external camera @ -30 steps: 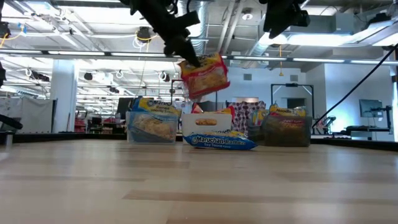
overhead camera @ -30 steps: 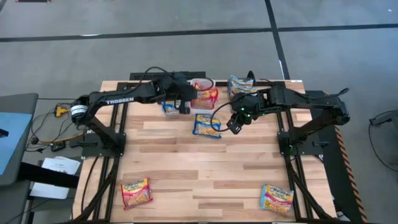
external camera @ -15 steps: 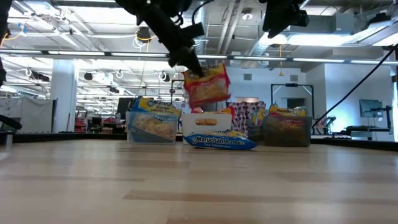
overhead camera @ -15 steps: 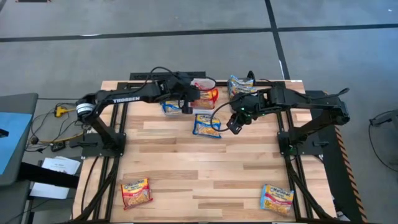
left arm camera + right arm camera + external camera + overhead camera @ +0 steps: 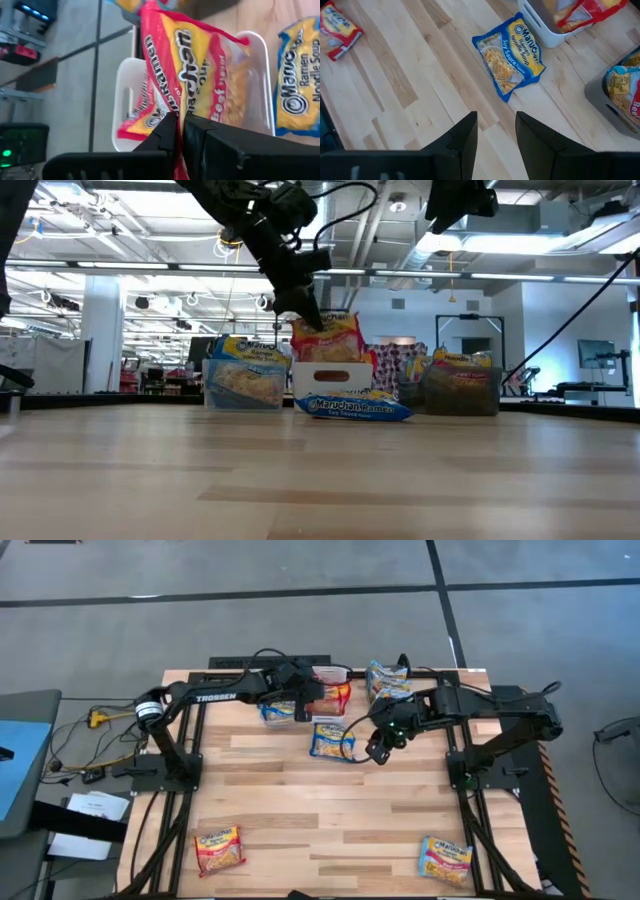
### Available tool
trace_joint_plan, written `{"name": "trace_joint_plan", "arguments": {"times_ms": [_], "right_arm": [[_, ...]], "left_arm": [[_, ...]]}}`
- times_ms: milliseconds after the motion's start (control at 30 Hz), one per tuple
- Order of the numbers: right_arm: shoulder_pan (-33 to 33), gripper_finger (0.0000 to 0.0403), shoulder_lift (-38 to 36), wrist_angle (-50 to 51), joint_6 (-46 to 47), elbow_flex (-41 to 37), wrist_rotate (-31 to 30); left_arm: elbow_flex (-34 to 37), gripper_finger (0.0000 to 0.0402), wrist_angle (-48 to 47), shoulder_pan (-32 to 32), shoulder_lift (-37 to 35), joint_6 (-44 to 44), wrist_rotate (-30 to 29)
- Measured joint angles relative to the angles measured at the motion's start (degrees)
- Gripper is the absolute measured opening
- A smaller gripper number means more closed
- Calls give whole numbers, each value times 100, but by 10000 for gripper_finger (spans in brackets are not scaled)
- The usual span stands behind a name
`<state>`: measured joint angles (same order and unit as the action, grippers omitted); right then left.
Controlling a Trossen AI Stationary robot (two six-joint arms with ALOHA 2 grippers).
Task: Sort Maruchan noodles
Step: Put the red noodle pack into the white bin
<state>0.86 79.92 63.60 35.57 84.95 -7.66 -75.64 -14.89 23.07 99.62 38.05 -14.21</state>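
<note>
left end effector (image 5: 312, 323) – lowered | red packet (image 5: 326, 340) – now down in white bin (image 5: 335, 376)

Overhead, a light wooden plank table (image 5: 300, 810) stands on a grey concrete floor (image 5: 200, 630) crossed by dark seam lines. At table height, the room behind is a large open hall with white columns (image 5: 100, 330), exposed ceiling pipes and ducts (image 5: 130, 215), and long bright strip lights (image 5: 530, 245).

overhead, table-level, 2 close wrist views, seemingly sharing white bin (image 5: 260, 100)
</note>
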Motion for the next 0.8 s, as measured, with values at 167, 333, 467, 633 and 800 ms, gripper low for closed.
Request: {"name": "trace_joint_plan", "arguments": {"times_ms": [167,333,467,633,800], "right_arm": [[-5,156,0,5,0,0,1],[-7,156,0,4,0,0,2],[-4,156,-1,4,2,0,4],[-4,156,-2,8,2,0,4],[-5,156,-1,20,2,0,4]], "left_arm": [[-2,0,24,-20,63,-191,210],[-2,0,-148,-24,282,-252,-45],[-2,0,-157,-26,388,-274,-160],[4,0,-38,-41,470,-326,-135],[2,0,-78,-31,465,-325,190]]}}
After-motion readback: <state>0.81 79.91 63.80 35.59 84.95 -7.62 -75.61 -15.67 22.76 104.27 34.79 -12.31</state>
